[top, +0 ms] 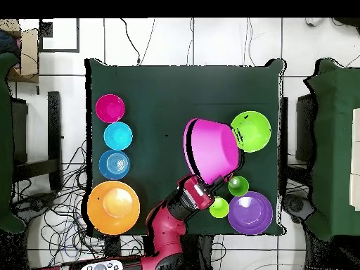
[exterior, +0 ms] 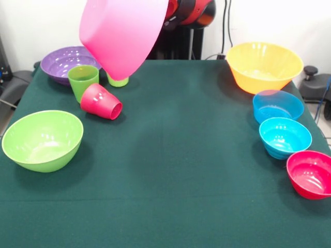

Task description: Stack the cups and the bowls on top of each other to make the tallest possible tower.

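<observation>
The large pink bowl hangs tilted in the air over the cups, also in the overhead view. My gripper is shut on its rim; in the front view the bowl hides it. A green cup stands upright. A red cup lies on its side beside it. A lime-green cup stands half hidden behind the pink bowl. The purple bowl and the lime-green bowl sit near them.
On the other side the orange bowl, translucent blue bowl, turquoise bowl and small red bowl stand in a row along the table's edge. The green cloth covers the table.
</observation>
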You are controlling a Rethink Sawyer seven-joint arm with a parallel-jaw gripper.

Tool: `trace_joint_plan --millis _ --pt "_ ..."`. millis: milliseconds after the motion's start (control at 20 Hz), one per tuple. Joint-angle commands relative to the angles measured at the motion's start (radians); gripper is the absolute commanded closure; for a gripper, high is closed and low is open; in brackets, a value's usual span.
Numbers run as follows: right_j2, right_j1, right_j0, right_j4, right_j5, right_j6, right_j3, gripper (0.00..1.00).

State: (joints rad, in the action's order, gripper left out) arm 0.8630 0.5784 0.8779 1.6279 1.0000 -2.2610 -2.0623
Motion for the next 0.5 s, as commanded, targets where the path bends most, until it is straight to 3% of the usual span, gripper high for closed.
trace_joint_plan --millis 50,250,300,500 --pt "-0.152 -0.003 -0.017 -0.011 0.01 0.18 0.091 1.0" --pt "-0.154 -0.005 -0.018 -0.01 0.011 0.182 0.09 1.0" --pt "-0.154 -0.006 -0.018 -0.012 0.01 0.18 0.09 0.0" --pt "-0.154 -0.007 -0.019 -0.013 0.009 0.18 0.09 0.0"
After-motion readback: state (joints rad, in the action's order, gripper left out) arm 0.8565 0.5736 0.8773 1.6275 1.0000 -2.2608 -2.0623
